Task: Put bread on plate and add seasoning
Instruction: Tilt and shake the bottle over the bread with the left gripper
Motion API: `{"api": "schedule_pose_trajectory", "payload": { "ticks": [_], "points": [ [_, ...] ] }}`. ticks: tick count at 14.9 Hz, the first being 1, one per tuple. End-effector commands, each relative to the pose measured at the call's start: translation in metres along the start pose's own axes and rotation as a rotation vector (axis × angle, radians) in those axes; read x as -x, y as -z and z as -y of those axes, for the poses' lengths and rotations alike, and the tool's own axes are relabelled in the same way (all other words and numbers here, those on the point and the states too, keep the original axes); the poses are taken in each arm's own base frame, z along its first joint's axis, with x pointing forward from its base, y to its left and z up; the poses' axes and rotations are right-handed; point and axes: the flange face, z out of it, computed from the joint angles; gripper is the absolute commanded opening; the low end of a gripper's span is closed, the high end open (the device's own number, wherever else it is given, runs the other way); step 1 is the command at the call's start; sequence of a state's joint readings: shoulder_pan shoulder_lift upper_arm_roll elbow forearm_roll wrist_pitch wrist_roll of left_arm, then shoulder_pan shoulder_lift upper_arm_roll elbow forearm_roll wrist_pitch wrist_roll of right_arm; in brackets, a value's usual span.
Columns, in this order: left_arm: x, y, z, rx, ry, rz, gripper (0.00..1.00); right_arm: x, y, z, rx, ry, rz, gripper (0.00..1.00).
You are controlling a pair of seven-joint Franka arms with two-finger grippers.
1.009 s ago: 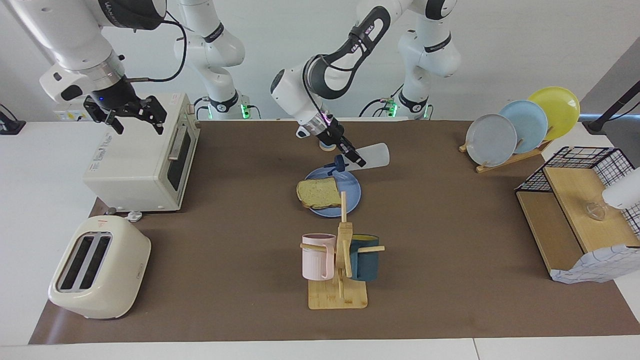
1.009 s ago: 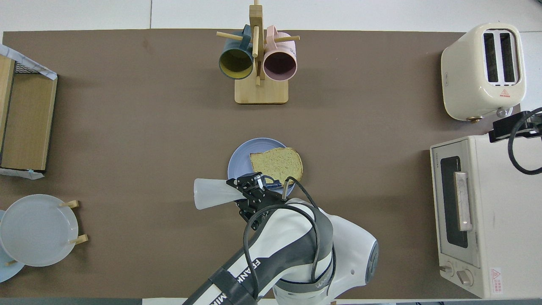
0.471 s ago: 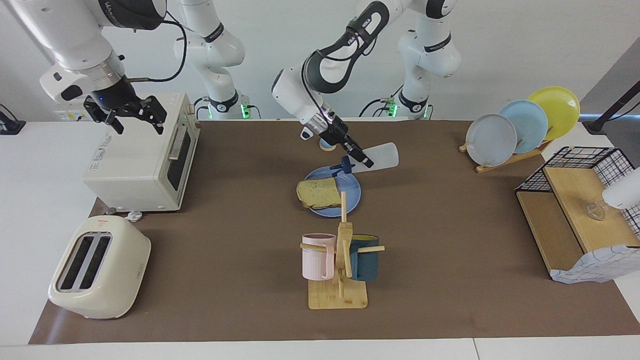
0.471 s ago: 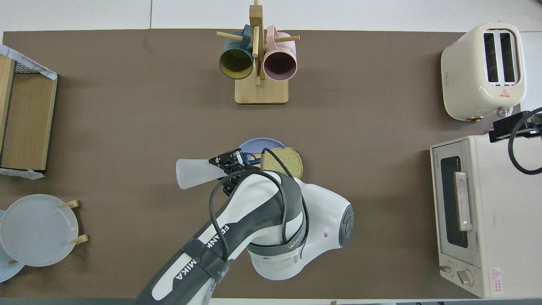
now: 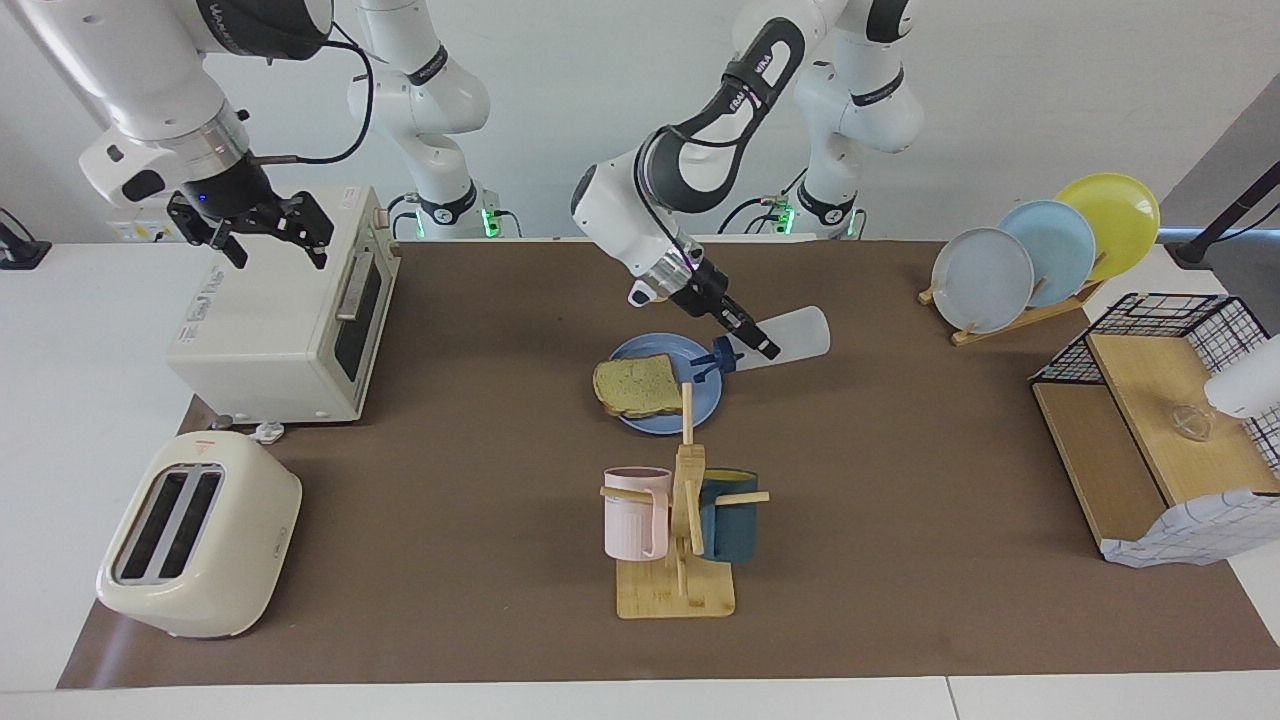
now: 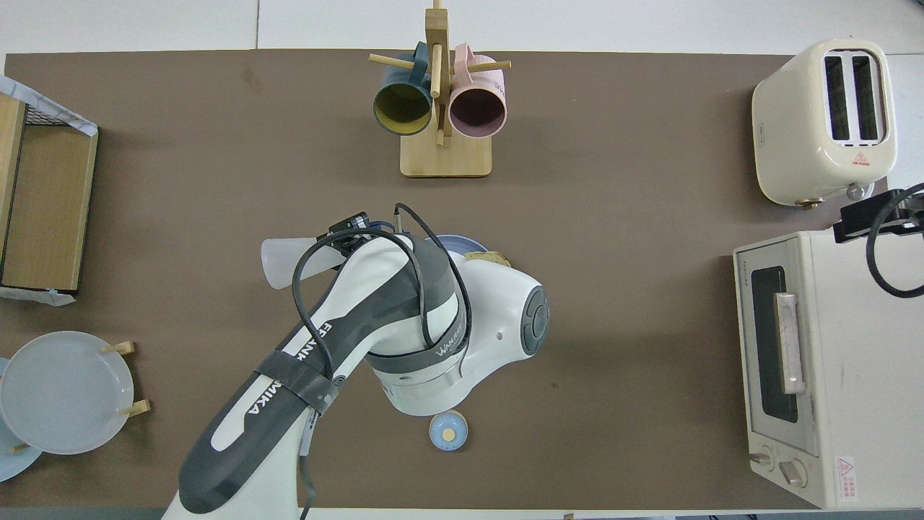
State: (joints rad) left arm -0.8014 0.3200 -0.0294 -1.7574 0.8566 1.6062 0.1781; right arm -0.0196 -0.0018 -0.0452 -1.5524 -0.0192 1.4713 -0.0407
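- Translucent white seasoning bottle (image 5: 790, 336) is clamped in my left gripper (image 5: 752, 340), jaws closed tight on its neck just above the navy cap (image 5: 722, 357).
- Bottle is tipped almost horizontal, cap end lowest, over the edge of the blue plate (image 5: 700, 395) on the left arm's side; base points toward the left arm's end of the table.
- Bread slice (image 5: 636, 386) lies flat on that plate, overhanging the rim toward the right arm's end.
- Overhead, the left arm covers most of plate and bread; I only get the bottle's base (image 6: 285, 263) sticking out.
- Wooden mug tree (image 5: 684, 520) with pink and teal mugs stands farther from the robots than the plate.
- Right gripper (image 5: 270, 232) waits, jaws spread wide, holding nothing, over the toaster oven (image 5: 285, 320).
- Small blue-topped bell (image 6: 448, 432) sits nearer the robots than the plate.
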Motion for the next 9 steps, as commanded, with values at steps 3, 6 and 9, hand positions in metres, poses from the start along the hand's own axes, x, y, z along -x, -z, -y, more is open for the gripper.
{"api": "schedule_pose_trajectory", "payload": {
  "ticks": [3,6,9],
  "points": [
    [-0.003,0.02,-0.028,-0.052,-0.052,-0.002,0.0,0.006,0.0,-0.003,-0.002,0.006,-0.009,1.0],
    [-0.002,0.055,-0.061,-0.094,-0.102,-0.023,0.0,0.006,0.0,-0.003,-0.002,0.006,-0.009,1.0],
    [-0.006,0.087,-0.095,-0.114,-0.149,-0.048,0.0,0.006,0.0,-0.003,-0.002,0.006,-0.009,1.0]
  ]
}}
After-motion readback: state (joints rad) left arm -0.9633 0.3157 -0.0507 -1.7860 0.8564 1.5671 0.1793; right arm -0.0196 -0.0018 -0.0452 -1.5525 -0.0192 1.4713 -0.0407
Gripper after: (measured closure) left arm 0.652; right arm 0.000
